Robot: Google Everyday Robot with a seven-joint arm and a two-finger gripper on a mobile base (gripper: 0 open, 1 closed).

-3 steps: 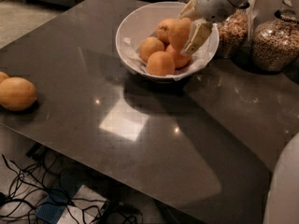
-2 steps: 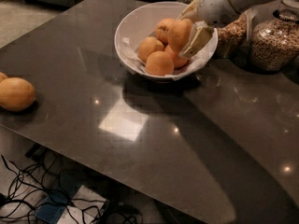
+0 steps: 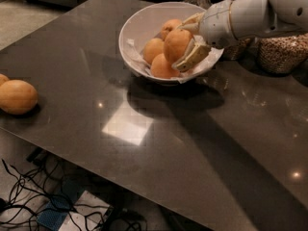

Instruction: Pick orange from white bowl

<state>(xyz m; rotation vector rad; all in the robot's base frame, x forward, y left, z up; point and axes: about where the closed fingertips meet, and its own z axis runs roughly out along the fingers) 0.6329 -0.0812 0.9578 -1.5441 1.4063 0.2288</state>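
The white arm's two-finger gripper [image 3: 183, 46] reaches in from the right over the wide, glossy white bowl [image 3: 138, 23] with its crumpled paper lining. The jaws are closed part-way around the round, smooth orange [image 3: 174, 44] – one tan finger [image 3: 193, 57] below it, the other above. The fruit sits high among three other oranges [image 3: 153, 50] in the bowl (contact with them is unclear). On the dark polished table [image 3: 144, 153], well to the left, lies a paler oblong fruit [image 3: 18, 96].

Gripper [image 3: 182, 47] — reaching in from right — clamps the orange [image 3: 174, 42].
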